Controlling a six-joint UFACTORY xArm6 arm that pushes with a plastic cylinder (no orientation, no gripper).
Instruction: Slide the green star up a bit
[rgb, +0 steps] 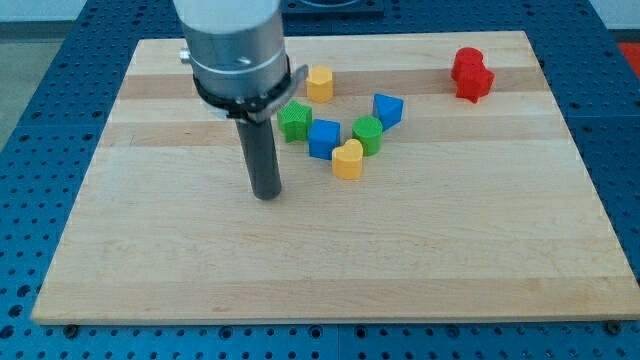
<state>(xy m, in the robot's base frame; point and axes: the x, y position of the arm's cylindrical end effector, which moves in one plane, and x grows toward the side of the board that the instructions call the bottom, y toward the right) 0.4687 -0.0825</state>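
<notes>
The green star (294, 120) lies on the wooden board (150, 250), above the middle, touching a blue cube (323, 138) on its right. My tip (267, 194) rests on the board below and slightly left of the green star, with a gap between them. The rod's wide grey body hides the board's top left of the star.
A yellow block (319, 83) lies above the star. A green round block (367, 134), a yellow heart-like block (347, 159) and a blue block (388, 110) cluster to the right. A red block (471, 73) sits near the top right edge.
</notes>
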